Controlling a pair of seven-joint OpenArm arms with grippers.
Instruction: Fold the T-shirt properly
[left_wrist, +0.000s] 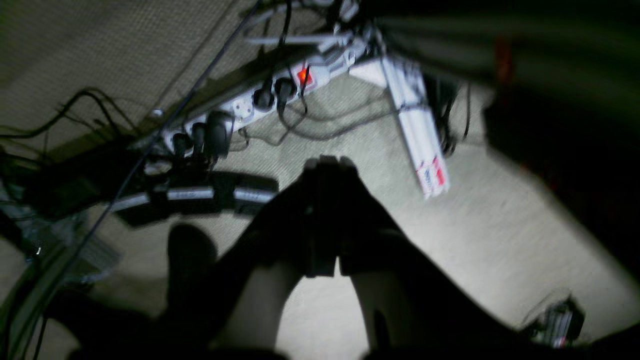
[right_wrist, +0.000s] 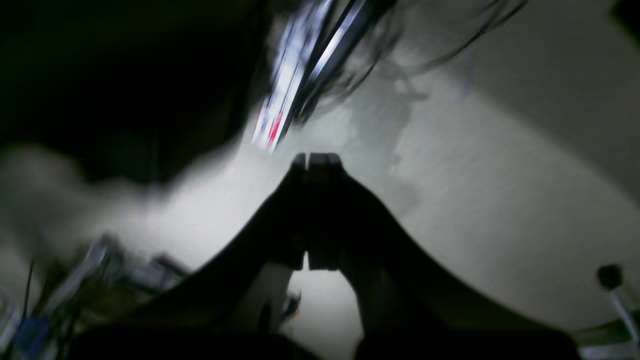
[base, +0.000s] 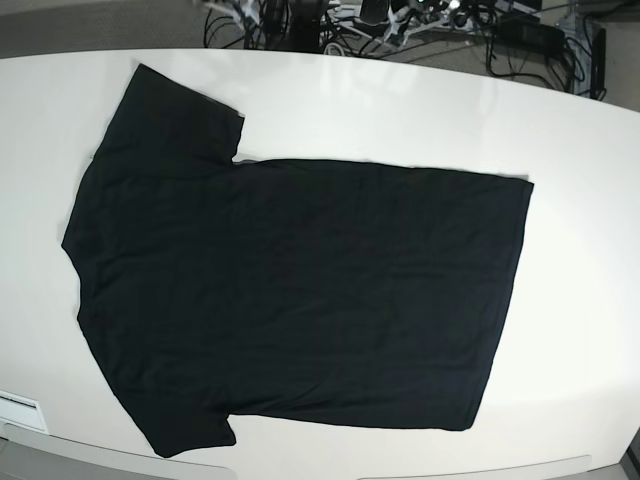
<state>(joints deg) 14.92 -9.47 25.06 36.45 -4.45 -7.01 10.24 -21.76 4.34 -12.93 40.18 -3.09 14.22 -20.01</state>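
Observation:
The black T-shirt (base: 290, 290) lies spread flat on the white table (base: 580, 150) in the base view, plain side up, collar end at the left and hem at the right. One sleeve points to the far left corner, the other to the near edge. Neither arm shows in the base view. In the left wrist view my left gripper (left_wrist: 328, 161) is shut, its fingers pressed together above a carpeted floor, with nothing between them. My right gripper (right_wrist: 316, 157) is likewise shut and empty in the blurred right wrist view. The T-shirt appears in neither wrist view.
A white power strip (left_wrist: 260, 100) with black plugs and cables lies on the floor under the left gripper, beside a white table leg (left_wrist: 417, 125). Cables and dark equipment (base: 400, 25) crowd the floor beyond the table's far edge.

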